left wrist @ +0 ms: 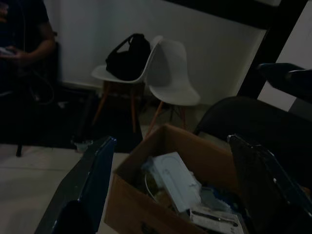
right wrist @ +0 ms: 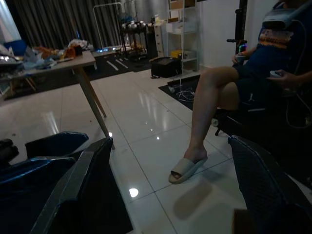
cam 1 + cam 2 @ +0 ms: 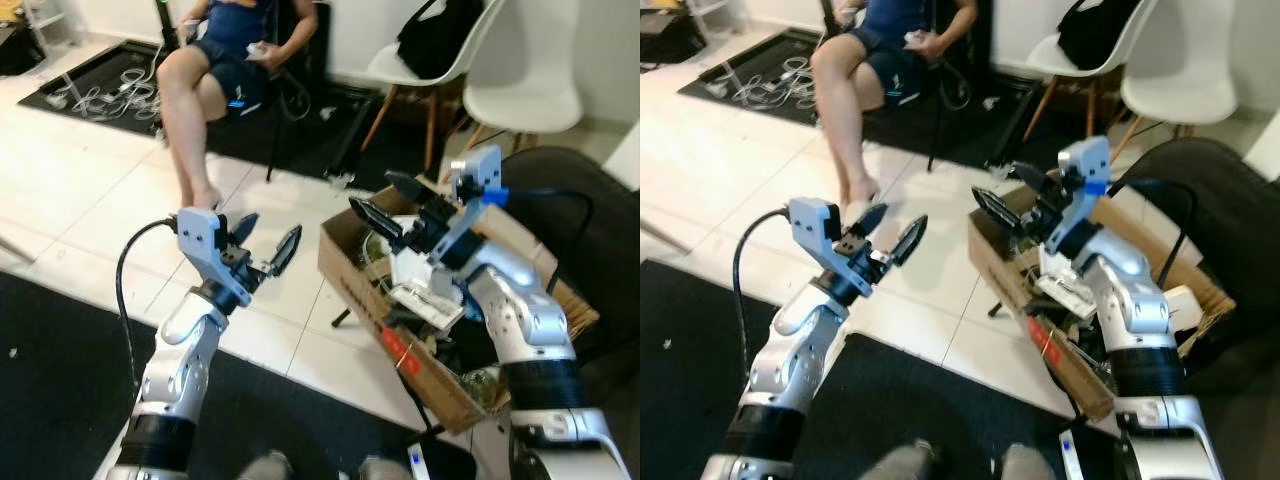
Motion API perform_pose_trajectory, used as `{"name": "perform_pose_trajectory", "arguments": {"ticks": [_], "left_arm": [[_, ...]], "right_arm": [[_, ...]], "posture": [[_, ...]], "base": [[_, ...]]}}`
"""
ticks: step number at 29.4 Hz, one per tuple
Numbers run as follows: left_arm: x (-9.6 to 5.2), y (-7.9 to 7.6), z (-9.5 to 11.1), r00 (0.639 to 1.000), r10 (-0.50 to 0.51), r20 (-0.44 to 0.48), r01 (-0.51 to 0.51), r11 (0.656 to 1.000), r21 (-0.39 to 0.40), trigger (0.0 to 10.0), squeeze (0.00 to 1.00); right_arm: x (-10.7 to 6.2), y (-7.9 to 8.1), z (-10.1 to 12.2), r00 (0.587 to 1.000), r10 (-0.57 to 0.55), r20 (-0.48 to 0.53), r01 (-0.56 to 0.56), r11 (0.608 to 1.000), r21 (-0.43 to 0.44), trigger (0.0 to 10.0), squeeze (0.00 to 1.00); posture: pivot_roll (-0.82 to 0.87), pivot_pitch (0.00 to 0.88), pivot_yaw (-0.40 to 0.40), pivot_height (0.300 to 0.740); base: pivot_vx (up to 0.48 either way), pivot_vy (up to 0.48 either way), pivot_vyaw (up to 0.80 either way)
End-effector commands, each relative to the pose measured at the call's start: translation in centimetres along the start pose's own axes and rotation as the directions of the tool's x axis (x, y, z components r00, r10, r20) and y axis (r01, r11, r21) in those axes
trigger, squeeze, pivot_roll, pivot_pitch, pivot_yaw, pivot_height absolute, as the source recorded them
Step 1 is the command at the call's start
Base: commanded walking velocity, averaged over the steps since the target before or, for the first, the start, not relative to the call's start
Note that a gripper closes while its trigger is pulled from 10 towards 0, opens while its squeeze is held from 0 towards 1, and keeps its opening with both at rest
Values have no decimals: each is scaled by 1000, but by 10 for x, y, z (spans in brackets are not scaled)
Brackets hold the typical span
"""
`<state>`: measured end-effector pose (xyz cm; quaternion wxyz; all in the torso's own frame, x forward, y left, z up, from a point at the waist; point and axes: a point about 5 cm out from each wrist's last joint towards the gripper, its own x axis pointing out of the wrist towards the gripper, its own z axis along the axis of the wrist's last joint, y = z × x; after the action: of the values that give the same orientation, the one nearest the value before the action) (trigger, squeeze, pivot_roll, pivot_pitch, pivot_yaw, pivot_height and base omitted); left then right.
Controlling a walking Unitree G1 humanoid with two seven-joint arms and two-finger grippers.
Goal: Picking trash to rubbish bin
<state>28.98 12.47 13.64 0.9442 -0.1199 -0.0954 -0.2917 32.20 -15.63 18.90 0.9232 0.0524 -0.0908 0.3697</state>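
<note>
Seated person and chairs on a tiled floor.
A person (image 3: pixel 225 60) sits by cables (image 3: pixel 110 90); a black bag (image 3: pixel 435 35) rests on one of two white chairs (image 3: pixel 525 85). A table (image 2: pixel 58 66) stands well apart.

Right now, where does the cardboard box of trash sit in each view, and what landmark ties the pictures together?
Left eye view: cardboard box right of centre, under the right gripper.
Right eye view: again right of centre, the same gripper above it.
Left wrist view: low centre, framed by the left gripper's two fingers.
Right wrist view: not visible; it looks at floor tiles and a seated person.
Shared landmark: white chair with black bag.
</note>
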Motion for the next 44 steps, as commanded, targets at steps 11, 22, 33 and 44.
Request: {"name": "perform_pose_trajectory", "arguments": {"ticks": [11,22,33,44], "left_arm": [[-3,4,-3,1000,21,-22,-21,1000,2,10000,0],[-2,5,-3,999,41,-24,-41,999,-7,10000,0],[-1,6,-3,999,45,-21,-46,999,-20,10000,0],[-4,31,-5,949,314,-21,-312,949,48,10000,0]], "right_arm": [[1,4,-4,1000,22,-10,-22,1000,-17,10000,0],[1,15,-28,995,70,-74,-65,996,59,10000,0],[2,15,-29,995,76,-72,-70,995,76,10000,0],[-3,-20,-24,963,-268,33,260,954,147,10000,0]], "posture": [[-58,0,-27,740],[-63,0,-25,740],[-63,0,-25,740],[-65,0,-28,740]], "base": [[0,0,738],[0,0,739],[0,0,738],[0,0,720]]}}
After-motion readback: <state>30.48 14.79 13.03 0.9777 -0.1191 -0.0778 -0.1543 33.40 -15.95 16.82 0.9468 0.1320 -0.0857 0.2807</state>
